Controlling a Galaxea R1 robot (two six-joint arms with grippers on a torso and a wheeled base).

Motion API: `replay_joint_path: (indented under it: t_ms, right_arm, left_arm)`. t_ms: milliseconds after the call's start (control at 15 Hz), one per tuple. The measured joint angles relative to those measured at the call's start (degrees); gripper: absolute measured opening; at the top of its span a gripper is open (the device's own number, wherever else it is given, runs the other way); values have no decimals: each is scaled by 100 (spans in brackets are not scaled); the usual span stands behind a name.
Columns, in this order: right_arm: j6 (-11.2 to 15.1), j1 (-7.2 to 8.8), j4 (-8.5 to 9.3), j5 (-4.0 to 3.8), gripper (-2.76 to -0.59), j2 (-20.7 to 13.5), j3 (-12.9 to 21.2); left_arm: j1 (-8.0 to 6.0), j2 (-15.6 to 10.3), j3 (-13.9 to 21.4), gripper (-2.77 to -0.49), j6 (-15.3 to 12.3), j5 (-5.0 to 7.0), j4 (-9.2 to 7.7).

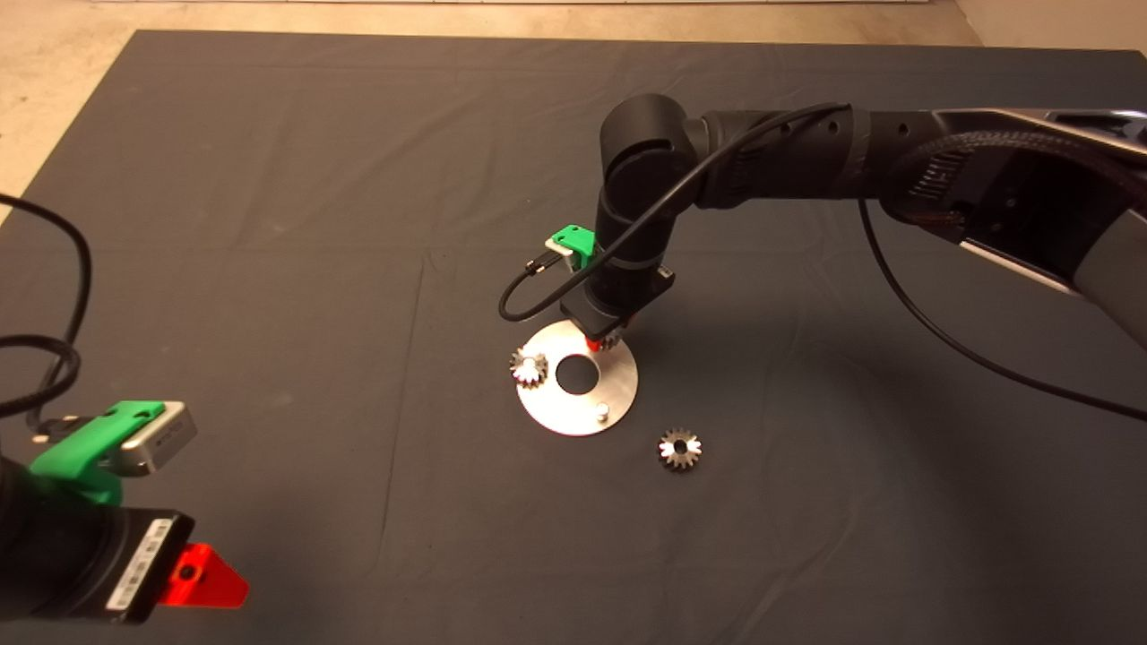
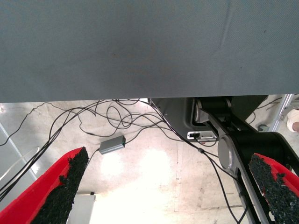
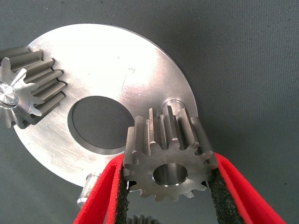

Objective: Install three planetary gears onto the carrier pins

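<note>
While your left gripper waits spread at the mat's near-left edge, one planetary gear lies loose beside the carrier disc, another sits pinned, and your right gripper clamps the third gear over a pin.

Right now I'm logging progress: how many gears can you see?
3: one on a pin at the disc's left edge, one in the right claw above the disc, one loose on the mat.

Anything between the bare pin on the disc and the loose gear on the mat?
No. Head view: only disc rim and bare mat lie between the bare pin and the loose gear.
</note>
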Motion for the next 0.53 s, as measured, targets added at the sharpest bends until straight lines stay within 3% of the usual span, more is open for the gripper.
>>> replay_joint_path:
  t_ms: [533]
  right_arm:
    - [0,0,-53,2,-231,-2,0]
  left_arm:
    - [1,0,0,-75,0,1,0]
